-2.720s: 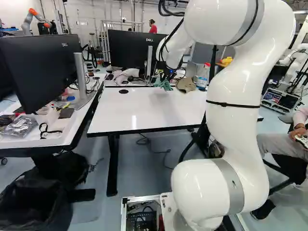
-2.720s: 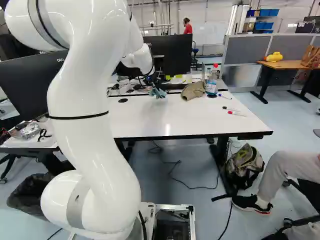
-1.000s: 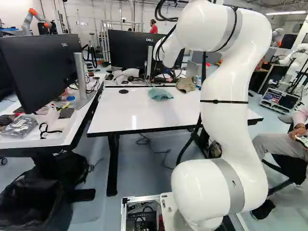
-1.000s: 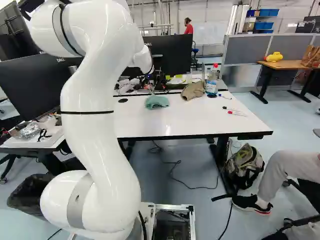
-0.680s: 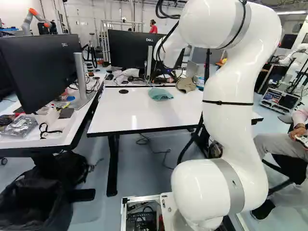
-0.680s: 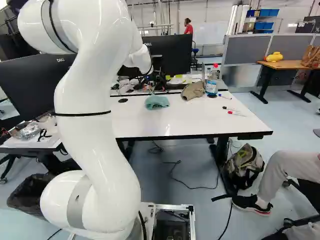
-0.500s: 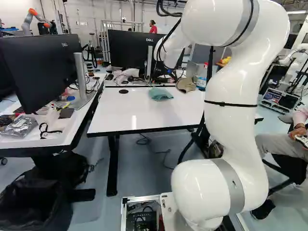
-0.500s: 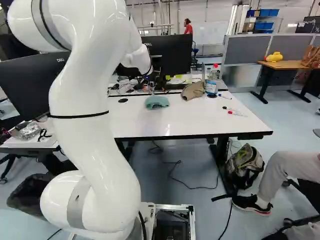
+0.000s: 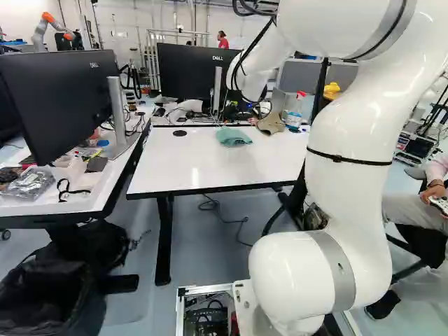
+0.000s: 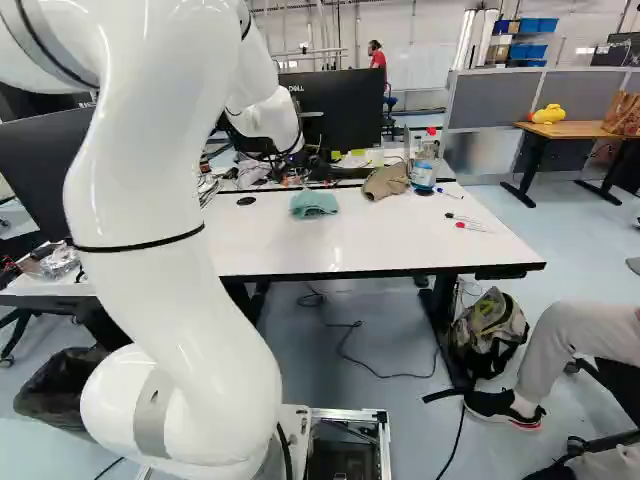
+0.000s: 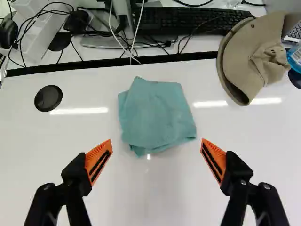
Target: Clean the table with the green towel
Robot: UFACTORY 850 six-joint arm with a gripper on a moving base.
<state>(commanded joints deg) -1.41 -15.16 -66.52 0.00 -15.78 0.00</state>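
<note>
Against the dark monitor in the left base view, the black gripper hangs at the end of the white arm, over the far part of the table; its detail is lost there. Seen from the wrist, the gripper is open wide, orange pads apart, with nothing between them. The green towel lies folded and a little rumpled on the white table, just ahead of the fingertips and untouched by them. In the right base view the towel is near the table's far edge.
A tan hat lies right of the towel, with a spray bottle beside it. Markers lie at the table's right. Behind are a keyboard, cables and a monitor. A seated person is at the right.
The towel, bunched up at the gripper in the earliest frames, has been let go and lies on the table. Since then the arm's upper part has swung outward and closer to the base cameras; the towel has stayed.
</note>
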